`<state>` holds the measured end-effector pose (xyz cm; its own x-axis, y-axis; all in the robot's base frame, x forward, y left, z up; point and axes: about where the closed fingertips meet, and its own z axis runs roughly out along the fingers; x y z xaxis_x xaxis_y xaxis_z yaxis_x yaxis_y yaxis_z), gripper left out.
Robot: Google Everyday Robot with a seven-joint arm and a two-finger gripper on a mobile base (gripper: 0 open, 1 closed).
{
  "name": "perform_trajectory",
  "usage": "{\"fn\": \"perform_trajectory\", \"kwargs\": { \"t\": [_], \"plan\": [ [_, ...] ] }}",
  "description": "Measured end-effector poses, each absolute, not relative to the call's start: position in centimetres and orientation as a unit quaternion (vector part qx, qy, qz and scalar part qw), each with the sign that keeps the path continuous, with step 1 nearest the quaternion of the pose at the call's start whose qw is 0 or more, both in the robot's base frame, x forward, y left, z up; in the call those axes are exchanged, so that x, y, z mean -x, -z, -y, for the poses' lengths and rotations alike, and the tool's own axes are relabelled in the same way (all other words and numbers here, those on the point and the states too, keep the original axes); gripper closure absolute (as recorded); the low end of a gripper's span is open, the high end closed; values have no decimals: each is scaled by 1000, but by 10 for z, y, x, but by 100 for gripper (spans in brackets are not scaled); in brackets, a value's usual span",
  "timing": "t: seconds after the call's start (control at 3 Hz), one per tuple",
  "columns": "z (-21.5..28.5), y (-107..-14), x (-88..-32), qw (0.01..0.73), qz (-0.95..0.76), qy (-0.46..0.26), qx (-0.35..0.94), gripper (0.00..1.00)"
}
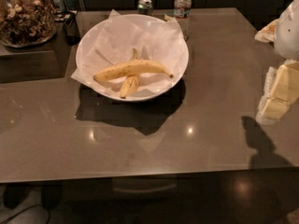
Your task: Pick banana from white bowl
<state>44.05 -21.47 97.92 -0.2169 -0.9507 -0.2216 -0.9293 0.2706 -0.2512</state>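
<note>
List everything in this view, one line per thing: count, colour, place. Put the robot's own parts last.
banana: one, yellow with brown specks, lying across the bowl over the shorter one
shorter banana: one, yellow, in the bowl, crossed by the longer one
white bowl: one, white, on the table, back left of centre
paper liner: one, white, crinkled, lining the bowl
water bottle: one, clear with white cap, behind the bowl
can: one, silvery, behind the bowl
glass jar: one, clear with brown contents, far left
table: one, glossy grey-brown, fills the view
arm: one, white, right edge
gripper: one, pale yellow-white, right edge, apart from the bowl
</note>
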Motion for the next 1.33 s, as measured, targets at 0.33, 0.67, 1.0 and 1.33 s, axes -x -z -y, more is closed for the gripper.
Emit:
{"fn": "perform_trajectory", "kwargs": {
  "t": [0.33,0.67,1.0,1.33],
  "plan": [
    [195,-989,-457,198,-762,14,616,0],
    [161,-997,-485,233,-738,-25,633,0],
    [123,-1002,-510,252,-716,-62,648,0],
    [121,-1004,-512,255,-714,-63,649,0]
  ]
}}
